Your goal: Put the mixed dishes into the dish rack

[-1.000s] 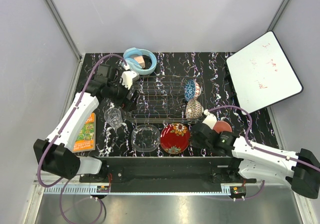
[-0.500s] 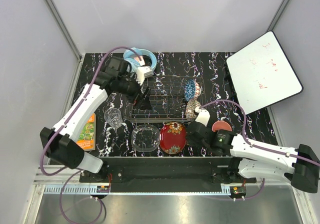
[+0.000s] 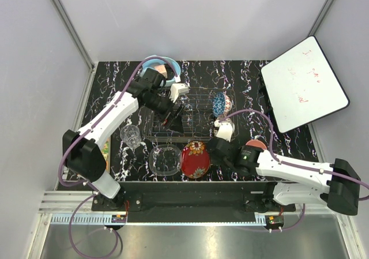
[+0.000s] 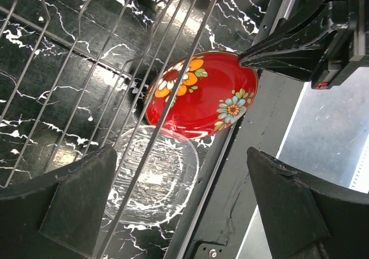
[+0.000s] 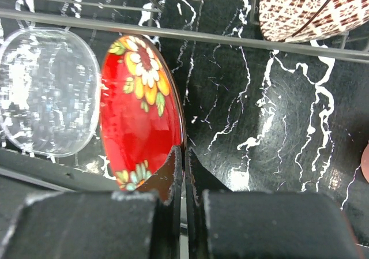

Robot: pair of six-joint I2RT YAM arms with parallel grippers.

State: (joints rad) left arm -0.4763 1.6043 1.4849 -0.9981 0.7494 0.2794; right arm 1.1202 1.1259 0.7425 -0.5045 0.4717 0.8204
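Pincer of the right arm [image 5: 184,154], shut tight on the near rim of the round red floral plate [image 5: 138,109], holds it tilted over the black marbled desk [image 5: 259,132]. The thin silver wire dish rack [image 5: 242,38] lies just beyond at twelve o'clock, with the left pincer [image 3: 174,115] wide open and empty above it.

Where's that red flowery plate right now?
In the overhead view the red floral plate is just in front of the dish rack, right of the clear glass bowl, tipped up, its rim pinched by the right end effector.
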